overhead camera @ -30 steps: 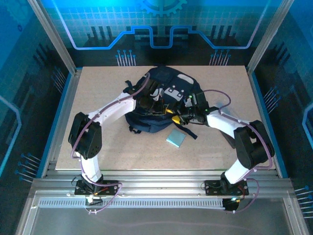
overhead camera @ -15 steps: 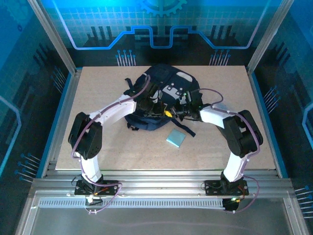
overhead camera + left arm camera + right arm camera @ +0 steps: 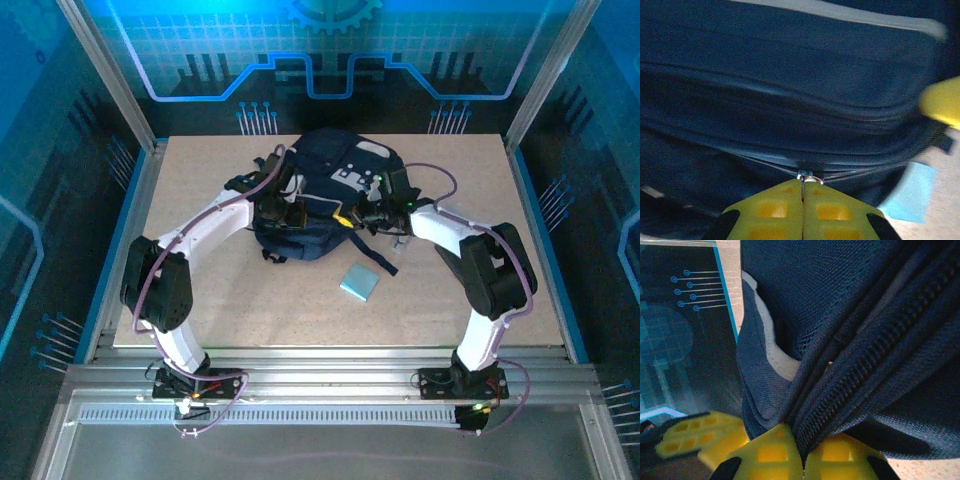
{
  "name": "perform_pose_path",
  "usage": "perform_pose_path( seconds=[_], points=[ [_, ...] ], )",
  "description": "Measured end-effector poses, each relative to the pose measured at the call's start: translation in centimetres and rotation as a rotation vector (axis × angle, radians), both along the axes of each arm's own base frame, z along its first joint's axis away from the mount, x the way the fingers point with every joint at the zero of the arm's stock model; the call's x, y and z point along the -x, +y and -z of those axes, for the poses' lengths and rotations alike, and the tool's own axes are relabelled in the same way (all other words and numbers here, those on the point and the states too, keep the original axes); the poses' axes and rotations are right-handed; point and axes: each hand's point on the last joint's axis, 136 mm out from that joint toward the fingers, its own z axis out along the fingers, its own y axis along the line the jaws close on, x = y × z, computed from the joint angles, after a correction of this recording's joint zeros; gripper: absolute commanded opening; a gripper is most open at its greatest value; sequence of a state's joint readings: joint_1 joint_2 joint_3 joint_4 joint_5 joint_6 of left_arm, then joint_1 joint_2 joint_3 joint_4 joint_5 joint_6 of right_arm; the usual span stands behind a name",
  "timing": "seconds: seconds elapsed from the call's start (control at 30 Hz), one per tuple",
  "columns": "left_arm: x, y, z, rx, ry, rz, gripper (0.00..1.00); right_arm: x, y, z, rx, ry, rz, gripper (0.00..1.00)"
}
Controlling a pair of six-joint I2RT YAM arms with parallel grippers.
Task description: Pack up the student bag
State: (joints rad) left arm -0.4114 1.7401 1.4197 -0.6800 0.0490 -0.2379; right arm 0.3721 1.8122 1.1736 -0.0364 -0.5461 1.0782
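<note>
From the top external view, the student bag point(image 3: 325, 190) lies flat at the far middle of the table point(image 3: 250, 300). Its long axis seems to run near-left to far-right, with the pale-patched end pointing far-right. Over the last second the left gripper point(image 3: 278, 208) has slid left along the bag's near side. The right gripper point(image 3: 352, 217) has pushed in from the right, and the bag has bunched up towards the far side. I read this as a zip being run along while the other side is held. A blue book point(image 3: 359, 283) lies on the table just near of the bag, so packing looks unfinished.

In the left wrist view the left gripper point(image 3: 802, 186) has its fingers pressed together on the small metal zip pull point(image 3: 805, 176). The zip line stretches off to both sides, and the blue book point(image 3: 907, 192) is at lower right.

In the right wrist view the right gripper point(image 3: 801, 440) has its fingers clamped on a fold of the bag's fabric beside the zip teeth point(image 3: 880, 340).
</note>
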Motion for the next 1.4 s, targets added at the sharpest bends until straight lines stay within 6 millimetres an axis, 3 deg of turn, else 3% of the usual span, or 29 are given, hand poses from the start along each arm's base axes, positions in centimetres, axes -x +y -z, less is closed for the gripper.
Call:
perform_pose_path(
  seconds=[0.23, 0.37, 0.47, 0.63, 0.77, 0.83, 0.9, 1.07, 1.23, 1.4],
  points=[
    [-2.0, 6.1, 1.5, -0.121, -0.008, -0.149, 0.0, 0.7, -0.8, 1.0, 0.067, -0.011, -0.049, 0.0],
    [-1.9, 6.5, 1.7, -0.113, -0.007, -0.164, 0.0, 0.5, -1.9, 1.0, 0.116, -0.028, -0.071, 0.0],
    [-0.7, 5.0, 1.0, -0.087, -0.027, -0.14, 0.0, -0.2, -3.4, 0.6, 0.165, -0.043, -0.07, 0.0],
    [1.9, 1.1, -2.9, -0.007, -0.109, -0.081, 0.0, -2.5, -6.2, 0.4, 0.228, -0.048, -0.039, 0.03],
    [3.5, -2.2, -3.7, 0.068, -0.113, -0.04, 0.0, -4.3, -7.6, 0.5, 0.253, -0.059, -0.006, 0.35],
    [4.2, -3.5, -2.9, 0.085, -0.075, -0.024, 0.0, -5.1, -8.7, 0.6, 0.277, -0.07, 0.028, 0.5],
    [4.5, -4.7, -1.6, 0.092, -0.033, -0.011, 0.0, -5.2, -9.6, 0.5, 0.284, -0.075, 0.058, 0.57],
    [3.7, -7.4, 1.1, 0.097, 0.047, 0.018, 0.0, -1.8, -10.5, -0.6, 0.269, -0.057, 0.093, 0.68],
    [2.5, -9.4, -0.4, 0.147, 0.014, 0.044, 0.0, 1.3, -9.7, -2.4, 0.212, -0.068, 0.102, 0.7],
    [2.7, -10.8, -1.3, 0.175, -0.01, 0.073, 0.0, 2.2, -6.4, -1.2, 0.15, -0.035, 0.08, 0.7]
  ],
)
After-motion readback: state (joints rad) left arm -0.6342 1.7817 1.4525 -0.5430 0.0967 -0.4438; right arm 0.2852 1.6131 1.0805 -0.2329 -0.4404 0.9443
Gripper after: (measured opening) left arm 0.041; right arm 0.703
